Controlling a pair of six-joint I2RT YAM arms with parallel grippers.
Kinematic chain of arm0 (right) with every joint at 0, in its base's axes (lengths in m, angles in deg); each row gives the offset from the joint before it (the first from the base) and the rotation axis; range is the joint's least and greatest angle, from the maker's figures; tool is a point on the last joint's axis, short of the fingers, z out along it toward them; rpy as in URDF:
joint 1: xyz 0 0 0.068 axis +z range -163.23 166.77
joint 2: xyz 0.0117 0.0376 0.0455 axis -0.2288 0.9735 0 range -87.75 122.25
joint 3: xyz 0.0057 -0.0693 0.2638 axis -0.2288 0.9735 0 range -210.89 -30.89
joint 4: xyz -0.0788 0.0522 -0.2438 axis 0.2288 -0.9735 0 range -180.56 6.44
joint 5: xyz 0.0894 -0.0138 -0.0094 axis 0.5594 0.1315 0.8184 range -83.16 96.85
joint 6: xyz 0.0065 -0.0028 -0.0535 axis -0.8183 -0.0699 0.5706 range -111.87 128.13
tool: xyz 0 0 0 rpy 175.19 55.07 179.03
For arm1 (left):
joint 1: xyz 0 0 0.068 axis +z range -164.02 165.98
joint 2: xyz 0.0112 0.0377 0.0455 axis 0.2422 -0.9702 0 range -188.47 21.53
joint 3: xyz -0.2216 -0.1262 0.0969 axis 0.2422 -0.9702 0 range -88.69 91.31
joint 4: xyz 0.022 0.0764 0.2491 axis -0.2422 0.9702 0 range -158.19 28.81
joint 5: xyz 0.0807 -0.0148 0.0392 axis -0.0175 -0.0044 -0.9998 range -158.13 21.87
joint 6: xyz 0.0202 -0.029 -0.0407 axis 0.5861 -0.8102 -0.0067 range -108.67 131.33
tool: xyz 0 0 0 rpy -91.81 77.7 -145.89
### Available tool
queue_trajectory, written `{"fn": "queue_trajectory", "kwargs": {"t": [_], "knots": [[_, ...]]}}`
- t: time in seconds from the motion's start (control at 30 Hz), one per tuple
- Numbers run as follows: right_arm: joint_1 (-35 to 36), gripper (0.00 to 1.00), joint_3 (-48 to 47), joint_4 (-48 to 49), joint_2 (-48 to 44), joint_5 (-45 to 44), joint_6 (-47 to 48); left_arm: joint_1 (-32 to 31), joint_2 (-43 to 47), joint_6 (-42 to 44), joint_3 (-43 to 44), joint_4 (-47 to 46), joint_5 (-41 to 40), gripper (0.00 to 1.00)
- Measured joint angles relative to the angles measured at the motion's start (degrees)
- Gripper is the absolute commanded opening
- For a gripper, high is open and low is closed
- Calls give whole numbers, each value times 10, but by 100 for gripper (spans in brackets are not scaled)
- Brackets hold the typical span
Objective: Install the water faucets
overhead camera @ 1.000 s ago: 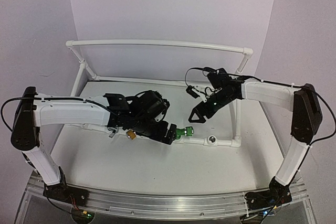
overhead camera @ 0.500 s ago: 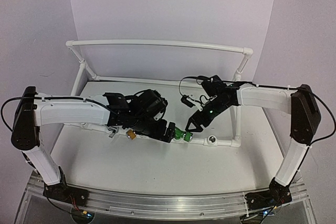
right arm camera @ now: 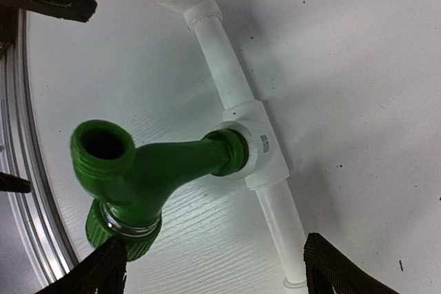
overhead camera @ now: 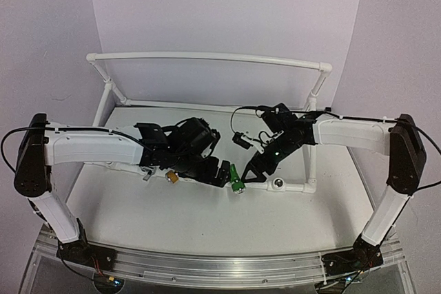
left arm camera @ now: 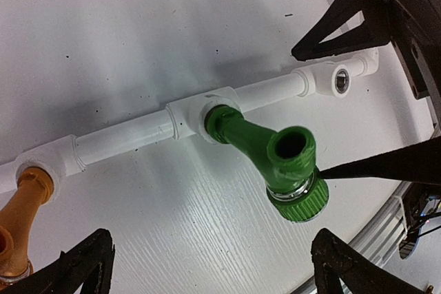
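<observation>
We judge the green faucet [left arm camera: 272, 153] to be mid-install. Its threaded end sits in the middle socket of the white pipe frame [left arm camera: 131, 137], at the centre of the left wrist view. The yellow faucet [left arm camera: 24, 194] is at lower left and an empty socket [left arm camera: 340, 79] at upper right. The left gripper [left arm camera: 213, 235] and right gripper [right arm camera: 215, 244] both stand wide near it, holding nothing. Next, one must close on the body and twist along the thread. Thread depth is hidden, and we cannot make out the silver faucet.
</observation>
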Motion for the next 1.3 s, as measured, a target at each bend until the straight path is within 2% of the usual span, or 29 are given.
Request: {"fn": "queue_trajectory", "kwargs": {"t": [0.27, 0.47, 0.63, 0.9, 1.3], "knots": [[29, 86, 0, 0, 0, 9, 0, -18, 28, 0, -38, -3, 10, 100], [26, 89, -7, 0, 0, 10, -10, -51, 22, 5, -36, 5, -17, 100], [-9, 92, -7, -5, -27, 17, -17, -69, -1, 6, -31, 7, -43, 100], [-115, 92, 8, -5, -111, 34, -23, -79, -32, 6, -2, -1, -82, 100], [-132, 93, 27, -13, -115, 45, -30, -91, -118, 6, 93, 9, -126, 100]]}}
